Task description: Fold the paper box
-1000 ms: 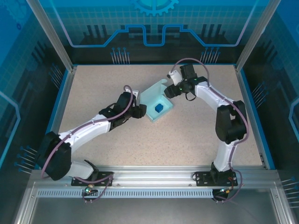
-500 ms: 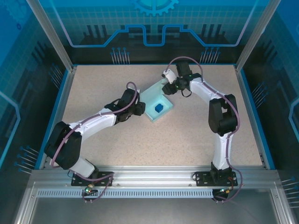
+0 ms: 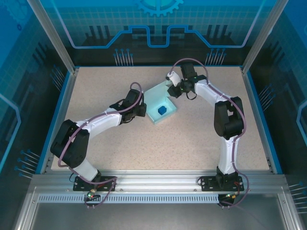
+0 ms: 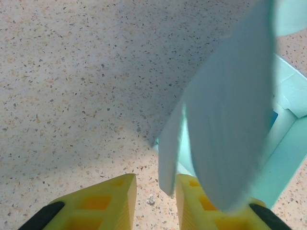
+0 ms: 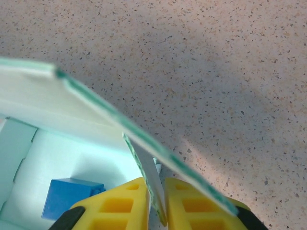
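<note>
Pale light-blue thin-card paper box [image 3: 153, 99] sits part-folded on the speckled beige tabletop [image 3: 192, 139], btwn the 2 grippers, w/ a small dark-blue cube [image 3: 162, 110] inside. Right gripper [image 5: 156, 189] is closing on 1 thin flap; the cube lies just left of its tips. Left gripper [image 4: 156, 182] has jaws slightly apart, a flap edge hanging btwn them, close against the right-hand finger.

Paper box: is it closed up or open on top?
Open. From above, the blue cube inside the paper box is uncovered, and its flaps stand up. The right claw is closing on one.
</note>
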You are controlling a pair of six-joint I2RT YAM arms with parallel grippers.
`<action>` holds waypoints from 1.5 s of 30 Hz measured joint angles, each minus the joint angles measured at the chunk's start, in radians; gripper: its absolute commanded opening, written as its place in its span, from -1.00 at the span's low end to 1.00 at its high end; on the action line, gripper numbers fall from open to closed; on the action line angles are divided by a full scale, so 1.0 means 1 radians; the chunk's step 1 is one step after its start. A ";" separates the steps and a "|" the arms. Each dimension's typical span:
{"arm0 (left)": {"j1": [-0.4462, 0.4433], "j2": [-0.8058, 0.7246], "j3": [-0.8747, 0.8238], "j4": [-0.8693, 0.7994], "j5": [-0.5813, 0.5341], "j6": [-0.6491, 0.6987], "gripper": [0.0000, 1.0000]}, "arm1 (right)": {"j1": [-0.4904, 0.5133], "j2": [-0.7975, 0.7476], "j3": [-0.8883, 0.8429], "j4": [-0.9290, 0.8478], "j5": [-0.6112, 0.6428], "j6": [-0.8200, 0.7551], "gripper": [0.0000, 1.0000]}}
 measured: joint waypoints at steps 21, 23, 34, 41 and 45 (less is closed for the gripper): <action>0.034 0.074 0.063 0.050 0.000 0.029 -0.95 | 0.041 -0.055 -0.058 0.007 0.151 0.066 -1.00; 0.034 0.077 0.065 0.058 0.000 0.029 -1.00 | 0.051 -0.080 -0.084 0.008 0.192 0.103 -1.00; 0.017 0.082 0.065 0.092 -0.013 -0.028 -1.00 | 0.176 -0.179 -0.174 -0.002 0.492 0.430 -1.00; -0.017 0.089 0.065 0.111 -0.073 -0.098 -1.00 | 0.238 -0.179 -0.183 0.002 0.655 0.618 -1.00; -0.034 0.107 0.061 0.149 -0.111 -0.131 -1.00 | 0.253 -0.179 -0.208 0.030 0.711 0.688 -1.00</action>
